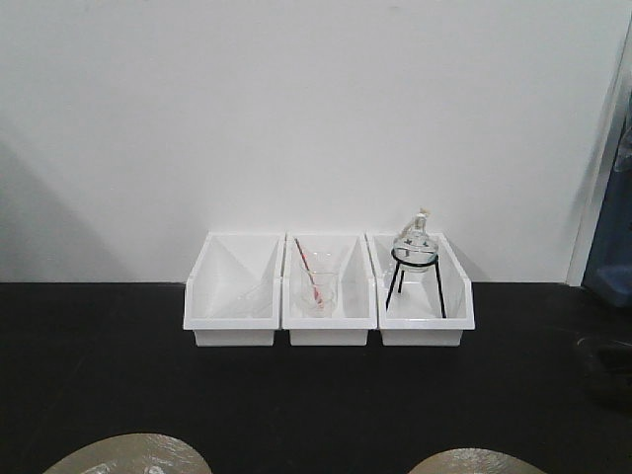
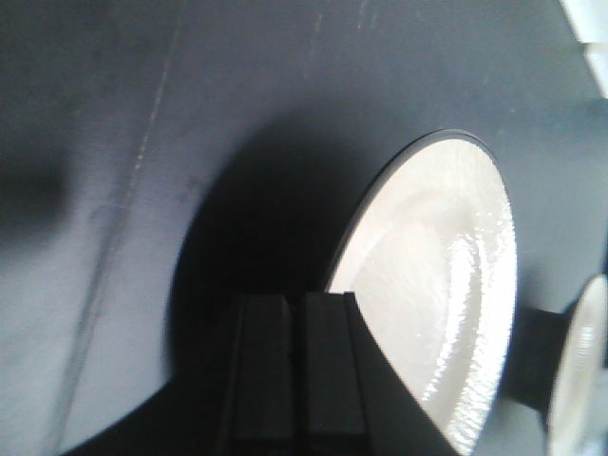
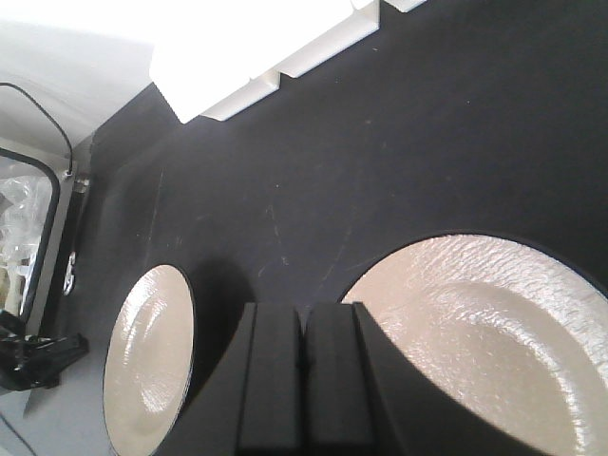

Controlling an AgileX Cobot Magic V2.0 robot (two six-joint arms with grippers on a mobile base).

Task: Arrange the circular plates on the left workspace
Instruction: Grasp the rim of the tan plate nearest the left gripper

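Two round glossy beige plates lie flat on the black bench top [image 1: 296,395]. In the front view only their far rims show at the bottom edge, the left plate [image 1: 128,454] and the right plate [image 1: 476,462]. My left gripper [image 2: 296,302] is shut with nothing between its fingers, hovering just left of one plate [image 2: 437,285]; the rim of the other plate [image 2: 584,370] shows at the far right. My right gripper [image 3: 302,312] is also shut and empty, between a plate on its right [image 3: 494,323] and a plate on its left [image 3: 147,361]. Neither gripper shows in the front view.
Three white bins stand in a row against the back wall: a left bin [image 1: 232,291] with something clear in it, a middle bin [image 1: 328,291] with a glass beaker, and a right bin [image 1: 423,291] with a round flask on a black stand. A dark object [image 1: 607,365] sits at the right edge.
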